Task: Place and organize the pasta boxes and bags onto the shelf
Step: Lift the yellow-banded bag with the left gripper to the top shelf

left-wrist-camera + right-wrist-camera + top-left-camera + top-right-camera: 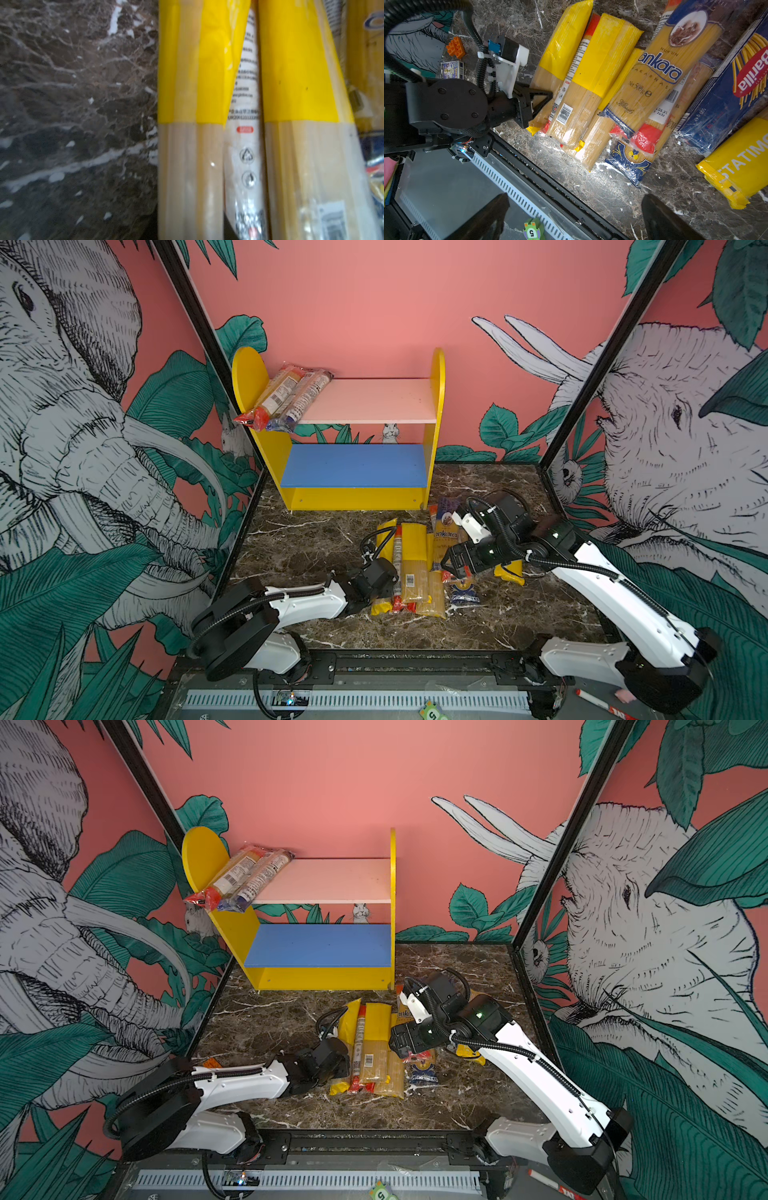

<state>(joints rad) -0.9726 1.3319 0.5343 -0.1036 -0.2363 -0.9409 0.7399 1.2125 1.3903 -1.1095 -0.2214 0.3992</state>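
The shelf (pixel 439 377) (pixel 392 886) stands at the back with yellow sides, a pink upper board and a blue lower board. Bags with red and blue ends (pixel 286 396) (pixel 245 880) lie at the upper board's left end and overhang its front. Several pasta packs (pixel 411 568) (pixel 374 1048) lie side by side on the marble table. My left gripper (pixel 384 585) (pixel 191 228) (pixel 544 99) is shut on the leftmost yellow-ended bag (pixel 187 104) (pixel 560 54). My right gripper (pixel 455 566) (pixel 574 220) hangs open over the pile's right part, above the Ankara bag (pixel 660 83) and the Barilla box (pixel 737 87).
Another yellow bag (pixel 509 572) (pixel 737 162) lies at the pile's right. An orange toy brick (pixel 455 47) and a small box (pixel 452 69) sit by the left wall. The black front rail (pixel 415 659) borders the table; a green toy car (pixel 432 711) and a marker (pixel 602 703) lie beyond.
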